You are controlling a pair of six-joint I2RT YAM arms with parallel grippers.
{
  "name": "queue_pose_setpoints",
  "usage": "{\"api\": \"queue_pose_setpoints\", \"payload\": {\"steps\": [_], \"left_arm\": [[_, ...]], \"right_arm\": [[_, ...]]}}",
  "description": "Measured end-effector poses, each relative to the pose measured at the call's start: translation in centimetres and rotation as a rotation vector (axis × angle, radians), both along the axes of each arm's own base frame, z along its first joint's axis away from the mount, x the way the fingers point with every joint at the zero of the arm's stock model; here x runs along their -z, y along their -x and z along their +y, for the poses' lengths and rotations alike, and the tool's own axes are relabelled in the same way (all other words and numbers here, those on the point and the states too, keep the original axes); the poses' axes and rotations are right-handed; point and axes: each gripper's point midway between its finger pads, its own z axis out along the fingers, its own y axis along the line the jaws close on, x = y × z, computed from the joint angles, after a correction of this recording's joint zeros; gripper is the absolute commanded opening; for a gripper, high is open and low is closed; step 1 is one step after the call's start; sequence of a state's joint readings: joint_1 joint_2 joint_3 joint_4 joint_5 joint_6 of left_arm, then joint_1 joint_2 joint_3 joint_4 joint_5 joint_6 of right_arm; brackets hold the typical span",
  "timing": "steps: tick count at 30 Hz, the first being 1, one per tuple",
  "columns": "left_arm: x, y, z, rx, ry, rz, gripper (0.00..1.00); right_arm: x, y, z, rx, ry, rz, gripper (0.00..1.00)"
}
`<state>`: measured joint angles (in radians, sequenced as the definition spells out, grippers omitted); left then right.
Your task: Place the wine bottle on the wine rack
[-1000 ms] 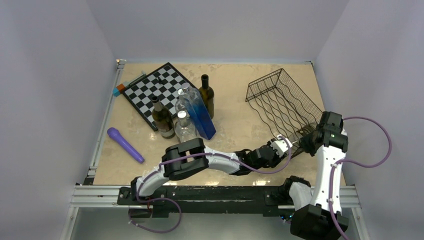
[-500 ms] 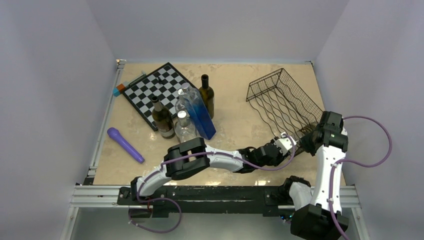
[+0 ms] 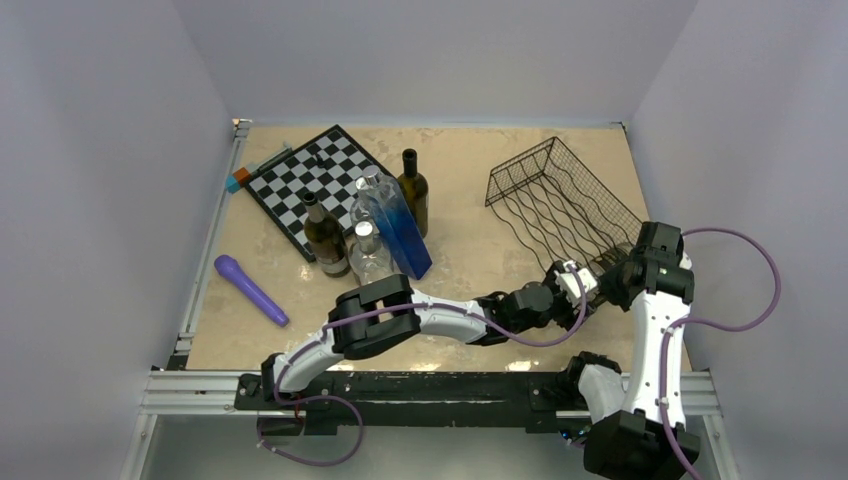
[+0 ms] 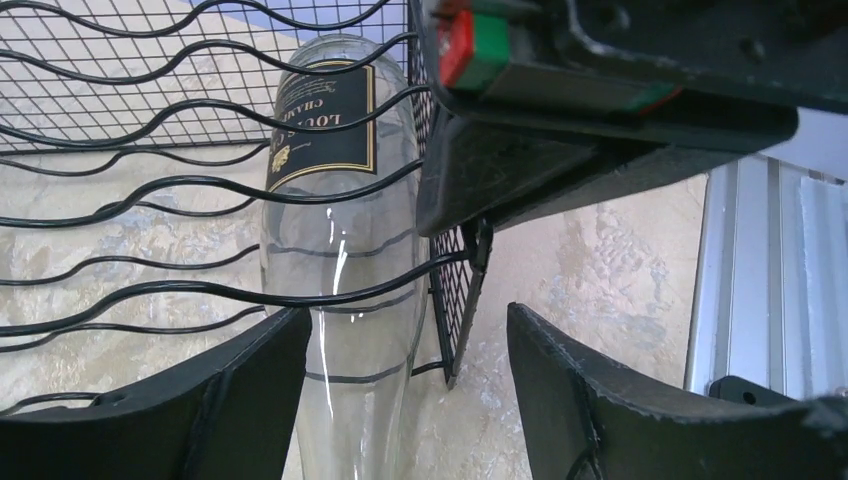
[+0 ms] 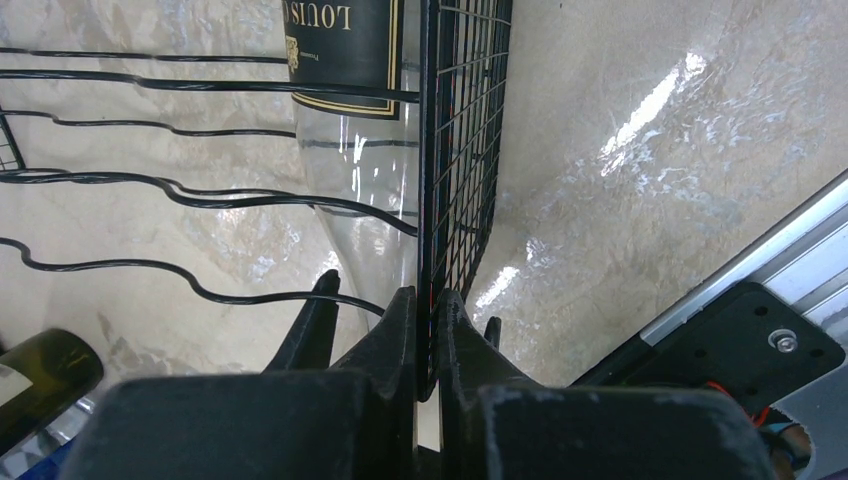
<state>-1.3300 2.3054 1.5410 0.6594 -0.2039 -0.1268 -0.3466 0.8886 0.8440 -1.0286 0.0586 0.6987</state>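
The black wire wine rack point(image 3: 560, 200) lies tilted at the right of the table. A clear glass wine bottle with a black label point(image 4: 340, 240) lies inside it under the wavy wires, and it also shows in the right wrist view point(image 5: 350, 110). My right gripper point(image 5: 430, 310) is shut on the rack's mesh side panel point(image 5: 460, 150), and in the top view it point(image 3: 613, 272) is at the rack's near end. My left gripper point(image 4: 405, 400) is open. The bottle's neck end sits between its fingers, close to the left finger point(image 4: 200, 400). In the top view my left gripper point(image 3: 586, 283) is beside the right one.
A chessboard point(image 3: 315, 185) lies at the back left. Two dark green bottles point(image 3: 325, 240) point(image 3: 413, 190), clear bottles point(image 3: 370, 255) and a blue bottle point(image 3: 402, 235) stand in a cluster mid-table. A purple object point(image 3: 250, 290) lies front left. The aluminium rail point(image 4: 770, 280) runs along the table's near edge.
My left gripper has reached further right, up to the rack's near end. The rack has shifted slightly left in the right gripper's hold.
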Motion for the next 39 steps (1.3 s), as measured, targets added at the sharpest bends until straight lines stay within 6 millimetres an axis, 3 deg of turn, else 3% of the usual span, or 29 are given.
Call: {"api": "queue_pose_setpoints", "payload": {"steps": [5, 7, 8, 9, 13, 14, 17, 25, 30, 35, 39], "left_arm": [[0.2, 0.4, 0.5, 0.019, 0.003, -0.006, 0.79], [0.7, 0.6, 1.4, 0.018, -0.011, -0.002, 0.82], [0.8, 0.7, 1.8, 0.019, -0.015, 0.0, 0.93], [0.9, 0.8, 2.2, 0.019, -0.02, 0.002, 0.98], [0.3, 1.3, 4.1, 0.016, -0.031, 0.013, 0.99], [-0.2, 1.4, 4.5, 0.017, -0.029, 0.012, 0.99], [-2.6, 1.8, 6.0, 0.017, -0.013, 0.005, 0.99], [-11.1, 2.4, 9.8, 0.014, 0.03, -0.05, 0.99], [-14.3, 2.0, 12.7, -0.017, -0.003, -0.07, 0.99], [-16.7, -0.7, 16.5, -0.083, -0.068, -0.049, 0.99], [-19.8, -3.9, 20.3, -0.169, -0.082, -0.014, 0.99]], "right_arm": [[0.0, 0.0, -0.1, -0.003, 0.006, 0.004, 0.0], [-0.1, 0.1, -0.1, -0.003, 0.01, 0.005, 0.11], [-0.1, 0.1, -0.1, -0.003, 0.01, 0.006, 0.16], [-0.1, 0.1, -0.1, -0.003, 0.01, 0.006, 0.23], [0.1, 0.4, 0.5, -0.013, -0.019, 0.031, 0.54], [0.2, 0.5, 0.6, -0.022, -0.024, 0.047, 0.66], [0.0, 1.1, 1.2, -0.035, -0.047, 0.079, 0.82], [-2.7, 2.4, -0.7, 0.021, 0.081, 0.06, 0.94], [-5.7, 2.5, -1.5, 0.023, 0.154, -0.018, 0.97], [-10.6, 1.2, -1.0, -0.061, 0.209, -0.208, 0.9], [-13.7, -0.9, 1.7, -0.248, 0.173, -0.394, 0.93]]}}
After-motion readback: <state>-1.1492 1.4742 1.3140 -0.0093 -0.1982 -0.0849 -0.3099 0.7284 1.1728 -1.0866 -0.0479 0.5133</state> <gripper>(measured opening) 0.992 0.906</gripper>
